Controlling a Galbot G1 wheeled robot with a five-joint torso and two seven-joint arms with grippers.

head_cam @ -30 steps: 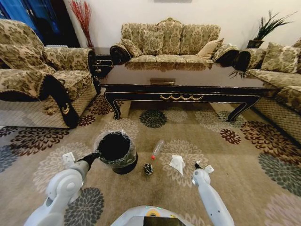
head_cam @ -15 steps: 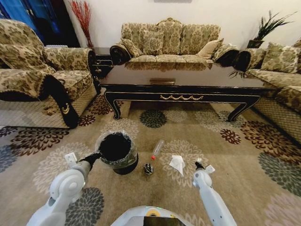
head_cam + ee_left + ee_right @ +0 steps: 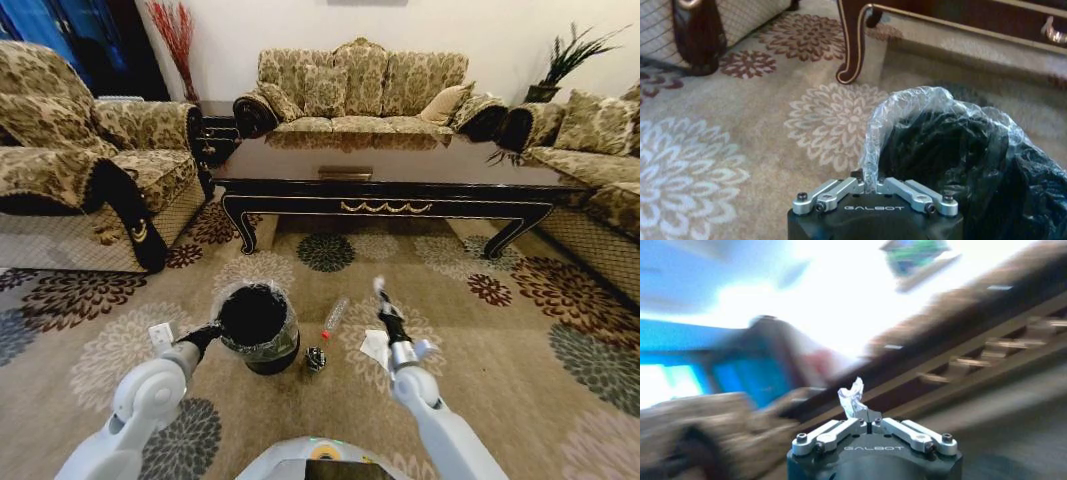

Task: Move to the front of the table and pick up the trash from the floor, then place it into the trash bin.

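Since half a second earlier, my right arm had swung up and inward from beside the paper, so that my right fingers [image 3: 379, 290] pointed forward above the carpet [image 3: 560, 400], while the rest of the room kept its place. Nearest to me, my left fingers [image 3: 873, 184] were pinched together on the clear bag at the rim of the trash bin [image 3: 255, 325], holding the bin just off to my left. From the right wrist, my right fingers [image 3: 869, 426] were closed on a small white scrap [image 3: 852, 397] that stuck up between the tips; whether it was part of the wad I could not tell. Just right of the bin lay the tiny dark ball [image 3: 316, 357], and beside it, partly behind my right arm, the white paper wad [image 3: 374, 347] on the floor. A little farther on lay the clear bottle [image 3: 335, 316] with its red cap toward me. Beyond these stood the table [image 3: 390, 175], its glossy surface dark, and behind it the sofa [image 3: 360, 85]. I judged the step to be carrying a first piece to the bin; the next move called for bringing the right fingers over the bin's mouth before letting go.
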